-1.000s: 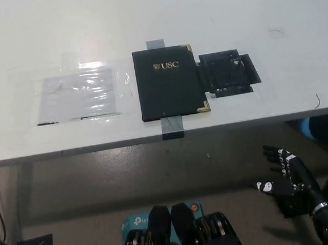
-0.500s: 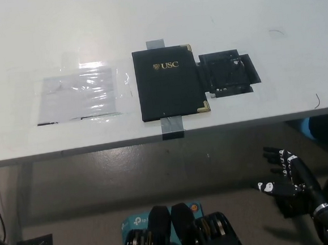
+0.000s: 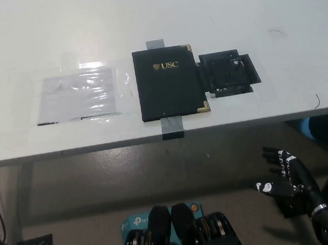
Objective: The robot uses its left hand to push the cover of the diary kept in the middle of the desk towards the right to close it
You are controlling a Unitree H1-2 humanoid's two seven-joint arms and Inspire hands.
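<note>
Diary well apart from fingers

The diary is black with gold corners and gold "USC" letters; it lies closed, flat, in the middle of the surface.

1. A white worktop fills the upper part of the view, seen from steeply above.
2. A black diary lies closed near the middle, gold "USC" lettering on its cover and gold corners on its right edge.
3. Grey tape strips show at its top and bottom edges — the lower one reaches the worktop's front edge.
4. A black square fixture lies just beside the diary's right edge.
5. A clear plastic sheet lies flat to the diary's left.
6. The black right hand hangs below the worktop at lower right — fingers spread, holding nothing.
</note>
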